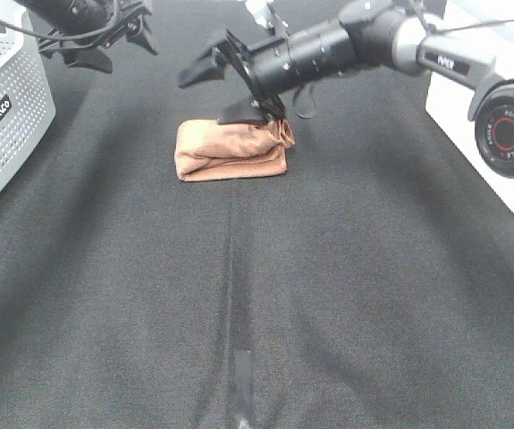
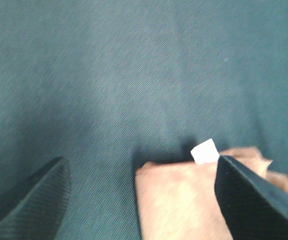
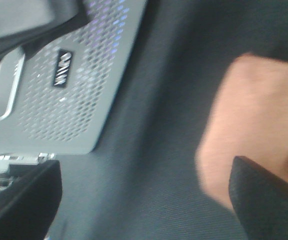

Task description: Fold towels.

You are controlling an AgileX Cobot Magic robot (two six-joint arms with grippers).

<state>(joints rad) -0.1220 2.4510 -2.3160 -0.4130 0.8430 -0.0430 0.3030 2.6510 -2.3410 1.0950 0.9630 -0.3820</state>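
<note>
The reddish-brown towel lies folded into a small thick rectangle on the black tablecloth, a little left of the middle at the back. Its right end is bunched. My right gripper reaches across the middle and hovers open just above the towel's far right part, its lower finger close to the cloth. In the right wrist view the towel sits beside one finger. My left gripper is open and empty at the back left. Its wrist view shows the towel and its white tag.
A white perforated basket stands at the left edge and also shows in the right wrist view. A white bin stands at the right edge. A crease runs down the black tablecloth.
</note>
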